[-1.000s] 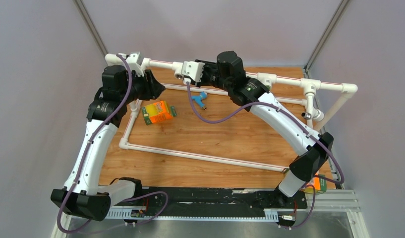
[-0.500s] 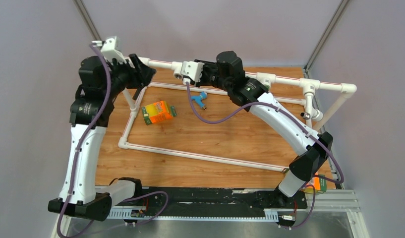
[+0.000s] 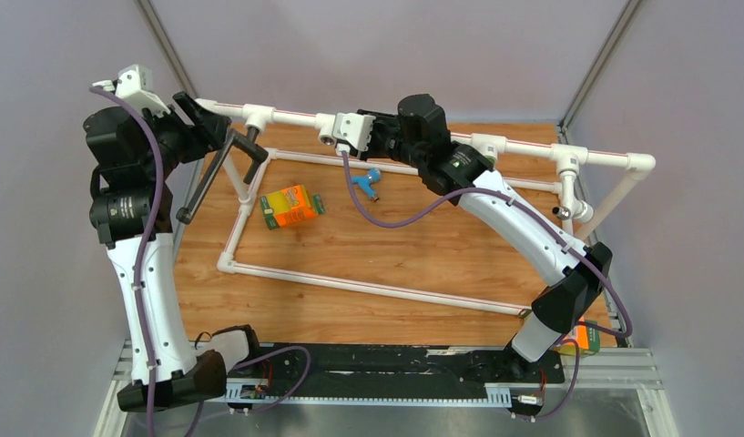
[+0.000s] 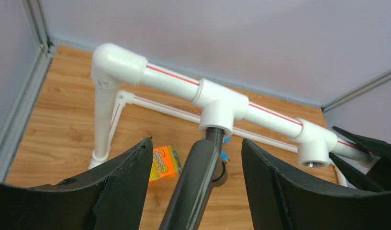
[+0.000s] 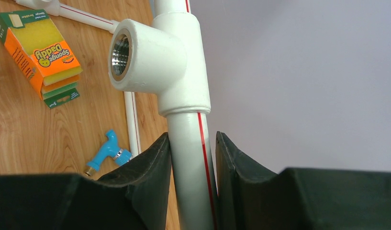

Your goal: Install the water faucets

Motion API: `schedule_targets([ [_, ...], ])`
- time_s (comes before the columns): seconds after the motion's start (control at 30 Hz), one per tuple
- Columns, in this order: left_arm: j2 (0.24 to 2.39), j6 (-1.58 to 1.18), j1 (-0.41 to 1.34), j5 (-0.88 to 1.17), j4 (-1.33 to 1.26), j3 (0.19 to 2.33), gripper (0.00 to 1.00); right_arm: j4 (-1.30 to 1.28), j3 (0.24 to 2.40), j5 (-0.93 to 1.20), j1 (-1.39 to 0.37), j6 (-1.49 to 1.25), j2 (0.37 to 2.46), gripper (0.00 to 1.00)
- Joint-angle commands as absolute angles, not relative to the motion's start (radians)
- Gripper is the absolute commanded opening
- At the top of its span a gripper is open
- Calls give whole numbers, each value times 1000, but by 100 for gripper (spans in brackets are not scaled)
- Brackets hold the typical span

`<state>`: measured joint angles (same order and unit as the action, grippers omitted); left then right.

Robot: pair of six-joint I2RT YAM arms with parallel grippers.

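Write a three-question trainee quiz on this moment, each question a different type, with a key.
1. True or false: the dark-brown faucet has its end in a tee socket of the white pipe frame.
2. What does the right gripper clamp? A) the blue faucet B) the frame's top pipe C) the orange box
3. Fill in: the left gripper is ____ (open or shut).
Key: 1 true; 2 B; 3 open.
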<state>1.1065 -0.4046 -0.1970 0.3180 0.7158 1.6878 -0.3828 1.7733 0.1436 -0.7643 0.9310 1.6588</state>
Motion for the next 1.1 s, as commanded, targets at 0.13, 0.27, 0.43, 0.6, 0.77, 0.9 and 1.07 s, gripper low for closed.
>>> schedule_targets([
  [0.13, 1155, -450, -265, 580, 653, 1565, 74, -543, 1715, 255, -793, 801, 1718, 0],
  [0.27, 1161, -420, -264, 604, 646, 1543, 68, -543, 1713, 255, -792, 804, 1721, 0],
  [0.43, 1140, -404, -262, 658, 618, 1543, 43, -543, 1718, 264, -793, 801, 1727, 0],
  [0.6, 1147, -354, -188, 623, 672, 1614, 29, -543, 1720, 264, -793, 799, 1729, 0],
  [0.77, 1167, -269, -38, 457, 756, 1670, 43, -543, 1720, 262, -793, 798, 1727, 0],
  [0.9, 1175, -227, 69, 376, 791, 1678, 56, -543, 1720, 262, -793, 798, 1729, 0],
  [1.07, 1189, -238, 146, 359, 784, 1672, 58, -543, 1721, 261, -793, 796, 1730, 0],
])
